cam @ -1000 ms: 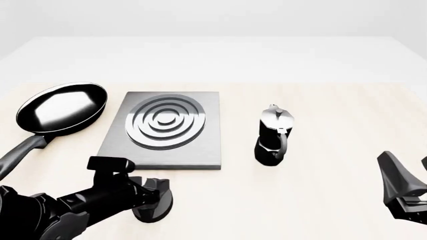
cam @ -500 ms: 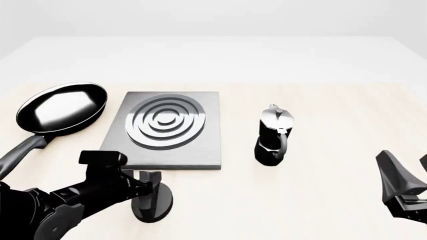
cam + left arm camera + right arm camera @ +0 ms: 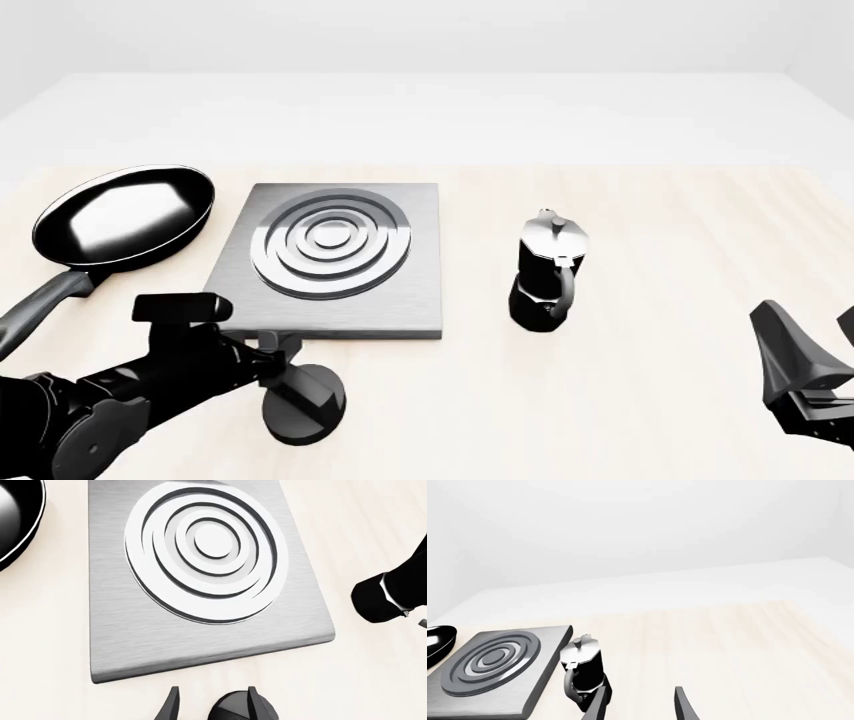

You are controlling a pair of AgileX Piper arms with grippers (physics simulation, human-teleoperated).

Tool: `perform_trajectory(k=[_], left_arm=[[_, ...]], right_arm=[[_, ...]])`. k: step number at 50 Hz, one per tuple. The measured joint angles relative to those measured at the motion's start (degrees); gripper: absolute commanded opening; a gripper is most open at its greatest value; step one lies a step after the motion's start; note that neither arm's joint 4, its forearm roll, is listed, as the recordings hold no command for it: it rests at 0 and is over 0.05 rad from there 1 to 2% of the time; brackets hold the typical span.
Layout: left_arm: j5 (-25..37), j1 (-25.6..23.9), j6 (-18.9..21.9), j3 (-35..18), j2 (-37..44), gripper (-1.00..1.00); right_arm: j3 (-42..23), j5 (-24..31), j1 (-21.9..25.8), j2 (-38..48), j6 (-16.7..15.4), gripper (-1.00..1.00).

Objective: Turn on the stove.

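The left tool (image 3: 280, 352) sits low over the counter (image 3: 641, 230) with its fingers spread apart, released. The round black knob (image 3: 304, 401) lies right at its tips; in the left wrist view the knob (image 3: 241, 708) sits mostly to one side of the tool (image 3: 212, 705), one fingertip (image 3: 253, 700) crossing its edge, the other finger on bare counter, so it is not gripped. Just past the tool lies the stove (image 3: 331, 258), a grey slab with silver rings. The frying pan (image 3: 118, 222) sits beyond and left of the tool. The moka pot (image 3: 547, 272) stands farther right. The right tool (image 3: 639, 705) hangs released, well apart from the stove (image 3: 497, 667).
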Motion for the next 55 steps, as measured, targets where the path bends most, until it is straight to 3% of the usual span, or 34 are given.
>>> perform_trajectory(k=[14,23,46,55], left_arm=[[1.7,1.3,0.5,1.0,-3.3,1.0],[5.9,2.4,1.1,1.0,-8.7,1.0],[21.5,5.3,4.0,1.3,-31.7,1.0],[27.8,5.9,4.4,2.4,-44.7,1.0]], right_arm=[[0.0,0.7,0.0,-0.9,-0.1,1.0],[0.0,1.2,0.0,-1.6,-0.2,1.0],[0.0,1.0,0.1,-1.2,-0.7,1.0],[0.0,0.4,0.2,-0.4,-1.0,1.0]])
